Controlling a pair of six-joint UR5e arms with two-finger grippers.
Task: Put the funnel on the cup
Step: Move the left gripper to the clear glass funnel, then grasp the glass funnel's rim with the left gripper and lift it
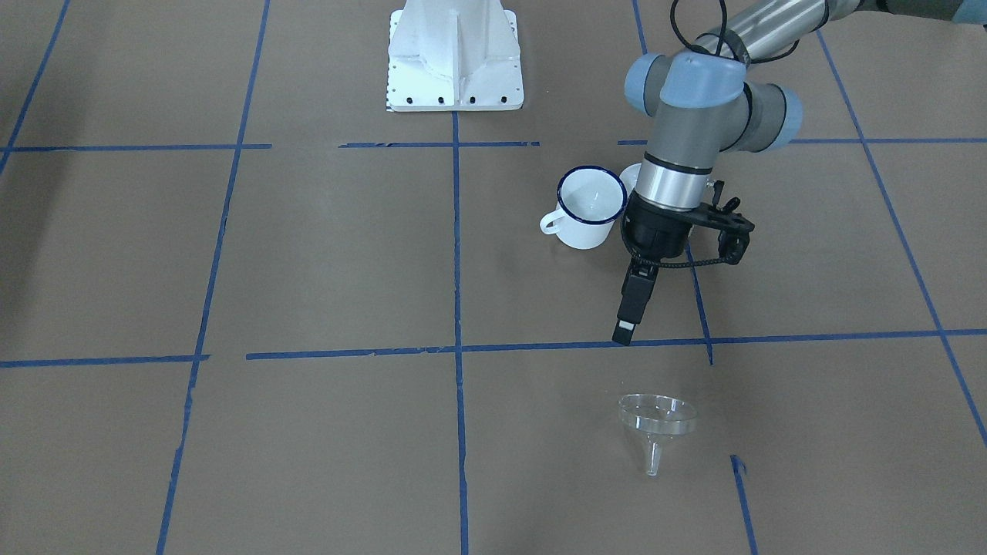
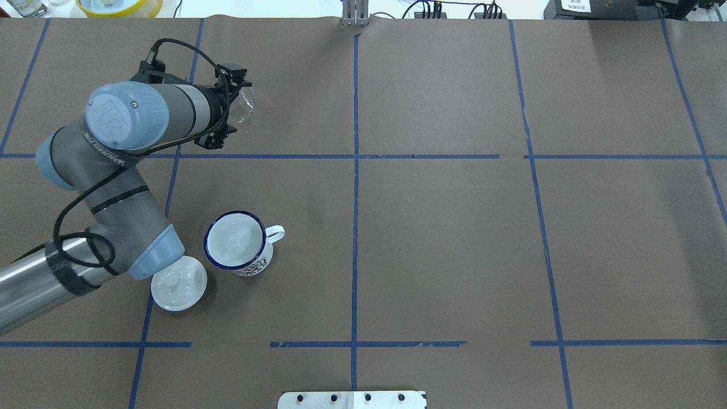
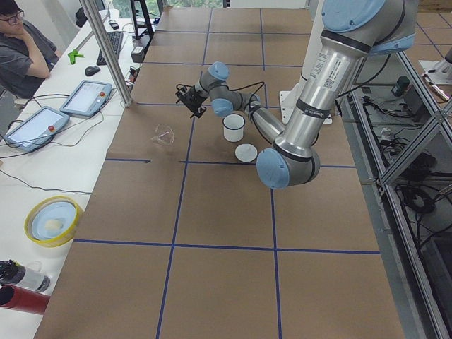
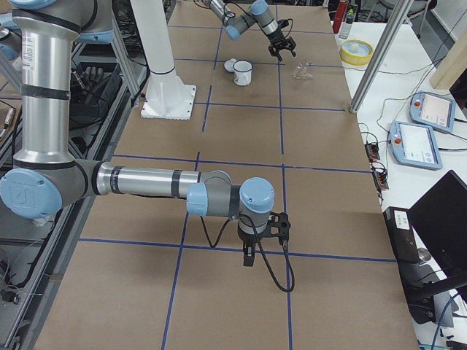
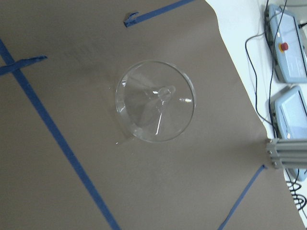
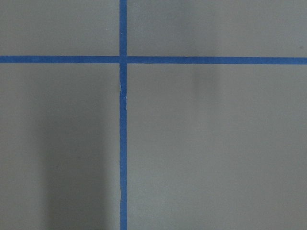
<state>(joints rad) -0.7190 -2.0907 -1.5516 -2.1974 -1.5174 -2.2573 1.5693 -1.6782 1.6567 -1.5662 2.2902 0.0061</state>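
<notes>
The clear funnel (image 1: 658,420) lies tilted on the brown table, its spout pointing away from the robot. It fills the middle of the left wrist view (image 5: 155,100) and shows past the wrist in the overhead view (image 2: 244,105). The white mug with a blue rim (image 1: 584,231) stands upright and empty near the left arm (image 2: 235,241). My left gripper (image 1: 623,333) hangs above the table between the mug and the funnel, touching neither, with its fingers apart and empty. My right gripper (image 4: 248,259) hovers far from both; I cannot tell whether it is open.
A round white knobbed lid (image 2: 178,282) lies next to the mug, under the left arm's elbow. The robot's white base (image 1: 455,62) stands at the table's edge. Operator pendants (image 5: 288,43) lie beyond the paper's edge near the funnel. Blue tape lines cross the table.
</notes>
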